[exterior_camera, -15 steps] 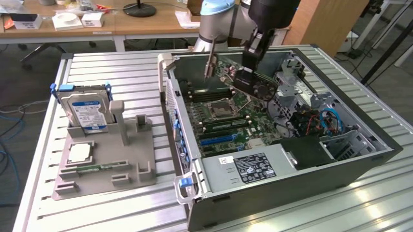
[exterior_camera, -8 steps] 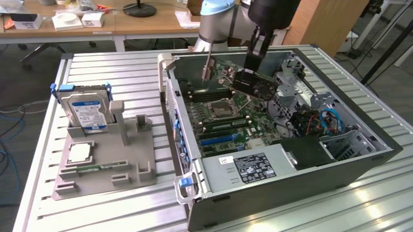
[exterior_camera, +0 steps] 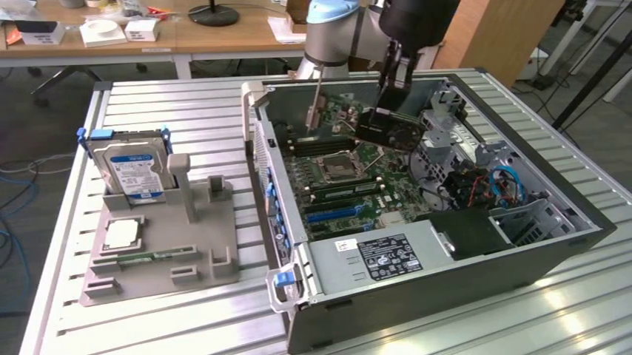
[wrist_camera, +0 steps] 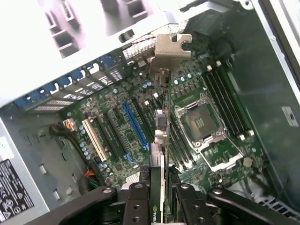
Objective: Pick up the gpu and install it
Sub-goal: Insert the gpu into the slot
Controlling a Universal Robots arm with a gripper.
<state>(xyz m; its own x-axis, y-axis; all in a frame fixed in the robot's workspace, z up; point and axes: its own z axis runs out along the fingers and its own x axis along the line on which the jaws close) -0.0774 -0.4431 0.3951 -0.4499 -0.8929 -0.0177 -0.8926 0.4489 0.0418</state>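
Black two-finger tool (wrist_camera: pixel 161 207) pinching the thin green-board gpu (exterior_camera: pixel 388 130), black cooler and silver end bracket, edge-down, probably to meet a slot. It hangs over the green motherboard (exterior_camera: pixel 385 159) in the open grey computer case (exterior_camera: pixel 425 310), one o'clock of the silver CPU socket (exterior_camera: pixel 341 161) in the exterior view.

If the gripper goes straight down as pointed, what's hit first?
The gripper holds the gpu, so the card's lower edge would probably meet the motherboard first, seemingly between the blue slot and the CPU socket; depth is unclear.

gpu (exterior_camera: pixel 388 130) bracket matt metal, table (exterior_camera: pixel 168 111) ribbed metal
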